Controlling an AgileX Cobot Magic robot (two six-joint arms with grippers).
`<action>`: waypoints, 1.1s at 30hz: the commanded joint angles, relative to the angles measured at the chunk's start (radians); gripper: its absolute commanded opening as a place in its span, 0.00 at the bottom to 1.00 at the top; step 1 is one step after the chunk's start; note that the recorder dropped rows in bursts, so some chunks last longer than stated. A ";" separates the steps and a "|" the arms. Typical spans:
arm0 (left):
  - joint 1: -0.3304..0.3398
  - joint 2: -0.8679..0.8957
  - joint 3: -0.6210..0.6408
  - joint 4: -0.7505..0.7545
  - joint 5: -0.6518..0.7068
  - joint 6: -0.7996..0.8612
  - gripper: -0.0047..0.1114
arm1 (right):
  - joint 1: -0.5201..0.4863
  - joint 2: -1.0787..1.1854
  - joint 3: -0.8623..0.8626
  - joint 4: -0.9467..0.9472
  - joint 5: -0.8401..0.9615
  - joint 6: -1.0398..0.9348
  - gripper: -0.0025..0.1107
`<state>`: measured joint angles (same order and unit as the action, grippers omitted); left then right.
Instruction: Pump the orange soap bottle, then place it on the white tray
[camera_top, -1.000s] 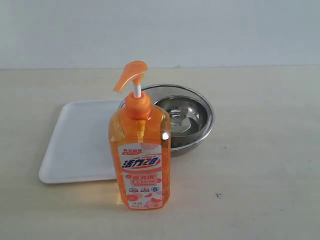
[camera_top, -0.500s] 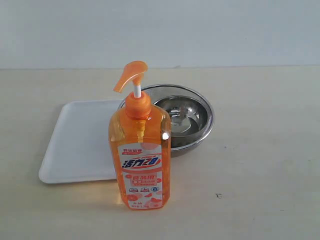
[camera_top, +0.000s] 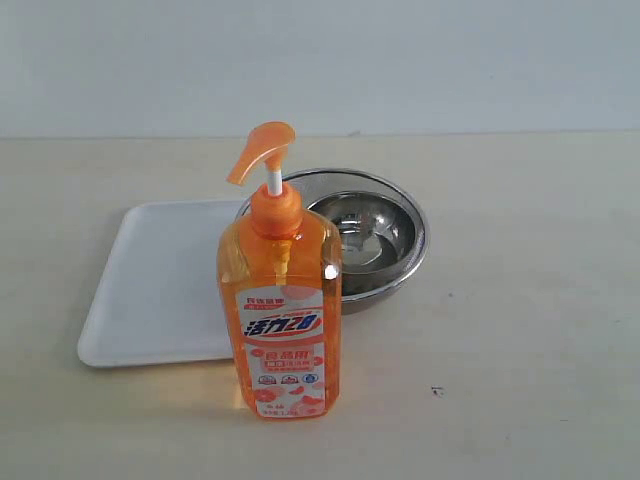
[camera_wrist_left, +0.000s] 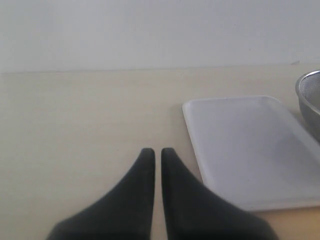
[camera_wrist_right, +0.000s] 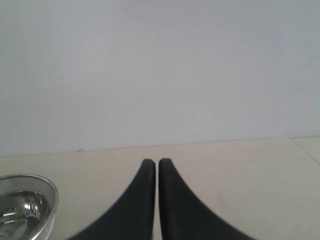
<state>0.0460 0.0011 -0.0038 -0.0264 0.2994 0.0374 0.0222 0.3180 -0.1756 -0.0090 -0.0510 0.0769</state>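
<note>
**Both Claws Closed and Empty, Bottle Not Yet Pumped**

The left gripper (camera_wrist_left: 157, 150) had its two dark fingers drawn almost together, with only a thin slit between them and nothing held. It hung over bare table (camera_top: 520, 330), with the white tray (camera_wrist_left: 240, 145) near its tips and an edge of the steel strainer (camera_wrist_left: 309, 95) beyond that. The right gripper (camera_wrist_right: 157, 161) was likewise closed on nothing, over bare tabletop. Neither claw appeared in the exterior view, so both were well apart from the bottle.

In the exterior view the orange soap bottle (camera_top: 283, 300) stood upright at lower centre, label toward the camera. It rested on the table in front of the tray's near right corner, not on the tray. The tray lay at left of centre, and the strainer sat behind the bottle, right of centre. The pump head (camera_top: 262, 150) stood raised on its white stem, with its spout pointing toward the lower left.

The task looked unstarted, with pumping as the step in hand. The next move would call for one claw to open and come in level at the bottle's side. It would probably need to steady the body while the other pressed the pump, since so tall a bottle could tip. A claw would have to open before gripping the body for the lift onto the tray.
</note>
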 joint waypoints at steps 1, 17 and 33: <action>-0.008 -0.001 0.004 -0.010 -0.003 -0.004 0.08 | -0.002 0.079 -0.031 -0.001 0.022 -0.037 0.02; -0.008 -0.001 0.004 -0.010 -0.003 -0.004 0.08 | 0.168 0.484 -0.060 -0.215 -0.204 -0.111 0.02; -0.008 -0.001 0.004 -0.010 -0.003 -0.004 0.08 | 0.267 0.748 -0.060 -0.490 -0.431 -0.033 0.02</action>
<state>0.0460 0.0011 -0.0038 -0.0264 0.2994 0.0374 0.2887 1.0355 -0.2274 -0.4635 -0.4347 0.0145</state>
